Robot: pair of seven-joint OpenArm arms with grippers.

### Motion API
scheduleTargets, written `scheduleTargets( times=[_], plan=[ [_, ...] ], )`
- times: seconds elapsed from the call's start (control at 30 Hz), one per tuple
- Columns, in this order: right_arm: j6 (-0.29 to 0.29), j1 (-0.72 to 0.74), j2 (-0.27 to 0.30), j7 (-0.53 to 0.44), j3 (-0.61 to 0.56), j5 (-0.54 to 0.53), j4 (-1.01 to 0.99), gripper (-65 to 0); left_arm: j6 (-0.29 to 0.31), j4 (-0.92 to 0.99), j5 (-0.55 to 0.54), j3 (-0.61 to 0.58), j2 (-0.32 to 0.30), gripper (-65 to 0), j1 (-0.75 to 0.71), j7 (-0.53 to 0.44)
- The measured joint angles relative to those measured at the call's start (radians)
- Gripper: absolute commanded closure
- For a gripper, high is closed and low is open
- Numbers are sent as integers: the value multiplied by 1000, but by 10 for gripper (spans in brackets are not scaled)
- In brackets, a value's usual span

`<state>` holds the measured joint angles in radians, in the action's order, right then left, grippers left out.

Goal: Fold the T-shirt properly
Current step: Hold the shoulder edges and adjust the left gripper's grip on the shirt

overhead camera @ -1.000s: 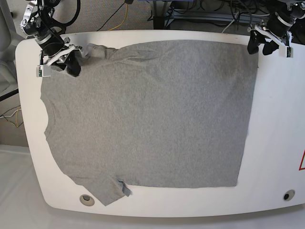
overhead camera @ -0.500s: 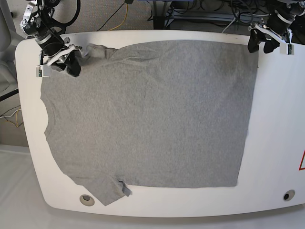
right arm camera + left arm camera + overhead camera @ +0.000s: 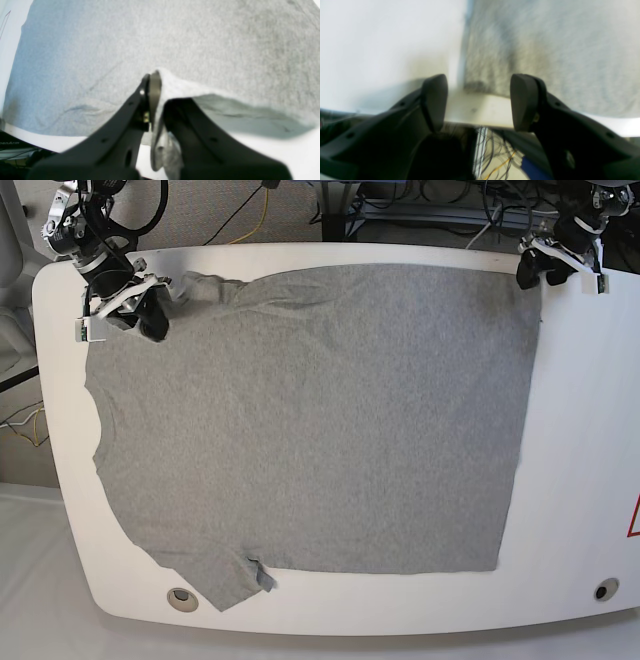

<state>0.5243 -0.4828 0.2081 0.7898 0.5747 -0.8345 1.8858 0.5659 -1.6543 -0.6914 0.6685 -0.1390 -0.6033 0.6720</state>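
Bright, even light; wrist views blurry

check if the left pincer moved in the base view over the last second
Yes. The left pincer has come down a little, toward the T-shirt's corner.

We have base overhead, looking down on the table (image 3: pixel 590 430); both wrist views sit close over the T-shirt (image 3: pixel 310 420) corners.

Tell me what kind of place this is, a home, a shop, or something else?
Most likely a robotics lab or test bench, not a home. A grey T-shirt lies spread on a bare white table, with loose cables bundled on the floor behind it.
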Motion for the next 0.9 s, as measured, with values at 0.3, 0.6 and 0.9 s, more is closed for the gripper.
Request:
scheduleTargets(
  times=[0.3,0.6,0.9],
  plan=[
    [0,0,0,0,-1,0,0,0,7,12,15,-4,22,-362,13,-16],
    [1,0,0,0,-5,0,0,0,-5,10,18,-13,24,-366,16,-18],
    [4,0,0,2,-6,0,0,0,-8,7,22,-34,20,-363,18,-29]
  ],
)
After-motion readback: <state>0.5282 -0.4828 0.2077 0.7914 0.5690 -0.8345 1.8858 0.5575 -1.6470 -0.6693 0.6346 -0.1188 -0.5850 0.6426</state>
